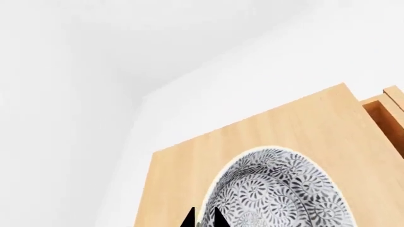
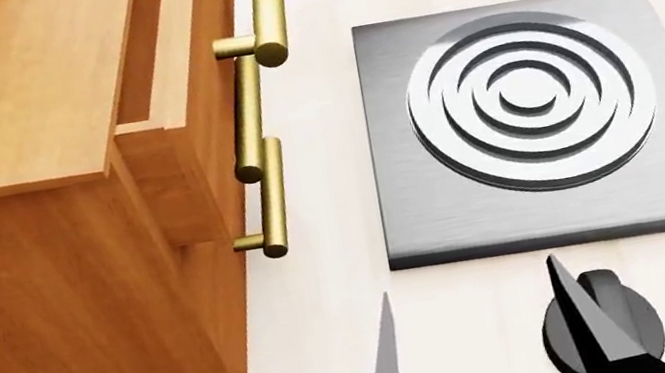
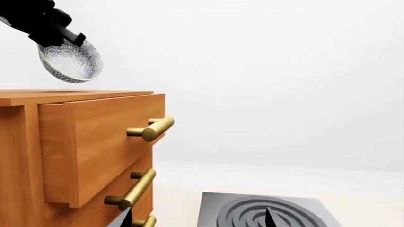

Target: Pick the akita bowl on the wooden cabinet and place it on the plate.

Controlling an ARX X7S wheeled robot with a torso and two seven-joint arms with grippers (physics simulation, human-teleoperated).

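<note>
We saw the left gripper [image 3: 54, 30] closed on the rim of the akita bowl [image 3: 71, 61], holding it tilted, clear above the wooden cabinet [image 3: 75, 142]. The right gripper [image 2: 493, 332] hung parted and empty. No plate showed in the 3 views.

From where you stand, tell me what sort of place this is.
Probably a kitchen, in a simulator's render: a steel hob plate with ringed burner lies on a pale counter, beside a wooden cabinet with brass handles, and the left tool holds a patterned bowl.
</note>
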